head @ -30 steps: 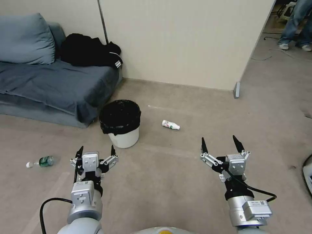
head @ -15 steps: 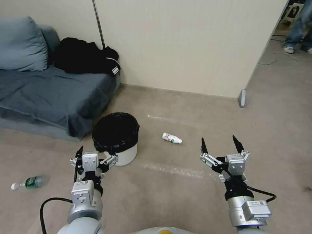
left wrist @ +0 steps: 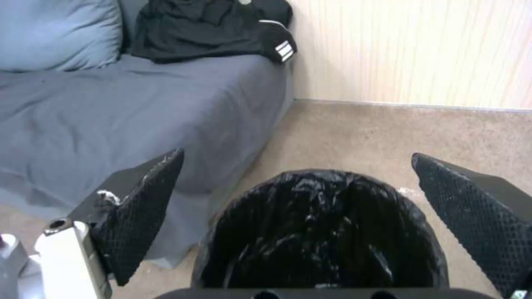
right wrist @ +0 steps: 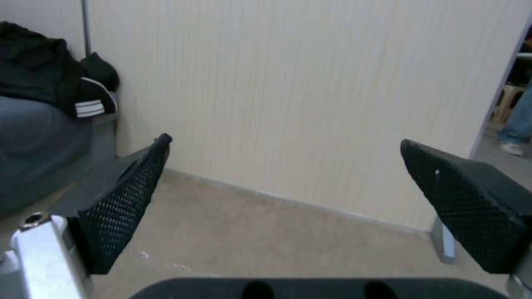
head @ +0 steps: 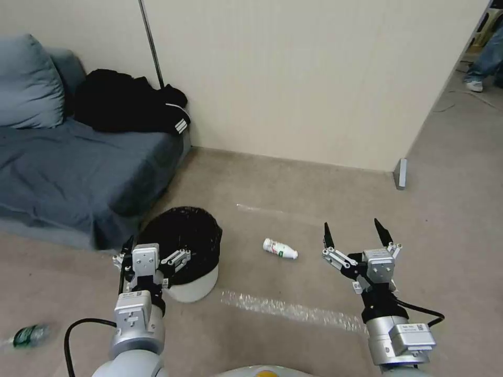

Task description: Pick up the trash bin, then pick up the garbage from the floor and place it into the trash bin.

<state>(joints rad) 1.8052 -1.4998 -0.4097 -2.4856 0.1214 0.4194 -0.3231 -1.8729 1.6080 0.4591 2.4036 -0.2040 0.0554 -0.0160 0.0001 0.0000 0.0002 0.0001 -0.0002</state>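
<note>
In the head view the trash bin (head: 184, 256) stands on the floor (head: 293, 335) beside the sofa (head: 78, 173), directly ahead of the left pincer (head: 153, 251), whose spread fingers overlap its near rim. That arm is clearly the nearer one. The right pincer (head: 353, 234) hovers open, well apart from the bin, with a white bottle (head: 280, 248) lying between them, its long axis roughly crosswise. A green bottle (head: 26, 335) lies far left.

The left wrist view sets the bin's black-lined mouth (left wrist: 321, 232) centred between the open fingers (left wrist: 139, 216).

The right wrist view faces the wall (right wrist: 288, 91), with its open pincer (right wrist: 282, 199) over bare carpet.
</note>
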